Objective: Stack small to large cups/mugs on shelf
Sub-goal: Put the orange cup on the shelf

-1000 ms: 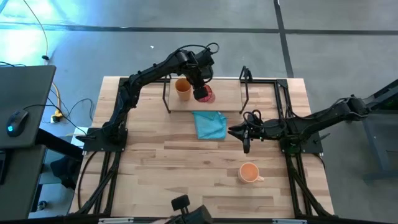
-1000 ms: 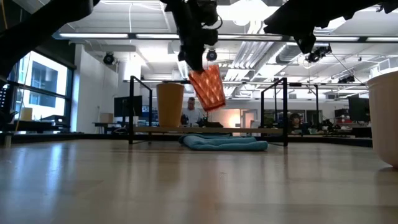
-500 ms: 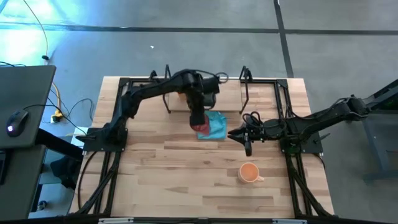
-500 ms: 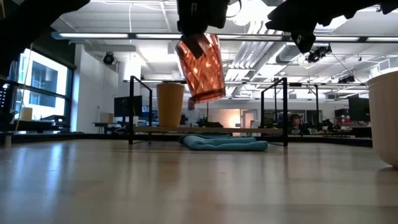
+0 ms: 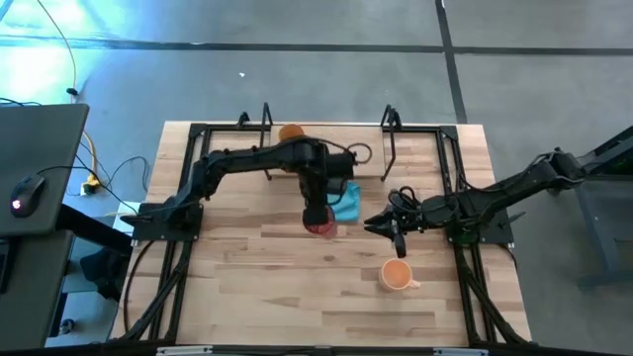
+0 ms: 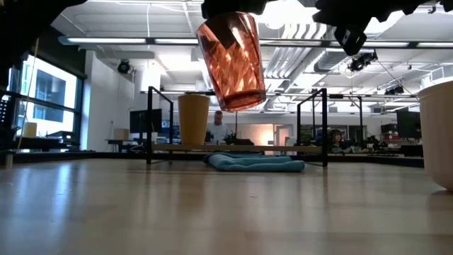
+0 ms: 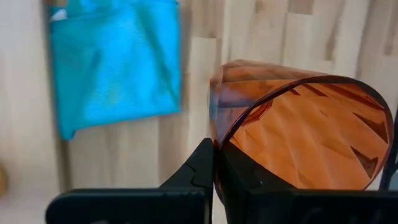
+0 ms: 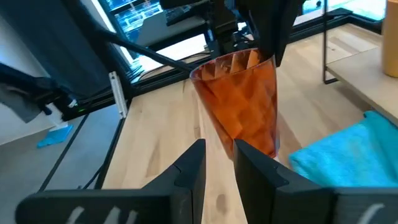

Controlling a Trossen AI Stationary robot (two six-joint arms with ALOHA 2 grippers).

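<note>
Pinching the dark red ribbed cup (image 6: 231,60) by its rim, your left tool (image 5: 318,210) holds it above the desk (image 5: 247,267); your right tool (image 5: 395,228) waits nearby, fingers slightly apart.

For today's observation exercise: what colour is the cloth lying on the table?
The cloth is bright turquoise blue, clearest in the left wrist view.

The worktop (image 5: 247,277) is a light wooden surface of jointed planks with black arm frames along its left and right edges. At its far edge stands the shelf (image 5: 371,168), a low wooden board in a black wire frame; a tan tumbler (image 5: 291,132) stands on the board near its left end. A blue cloth (image 5: 346,201) lies on the worktop just in front of the shelf. An orange mug (image 5: 396,274) stands nearer the front edge, right of centre.
</note>
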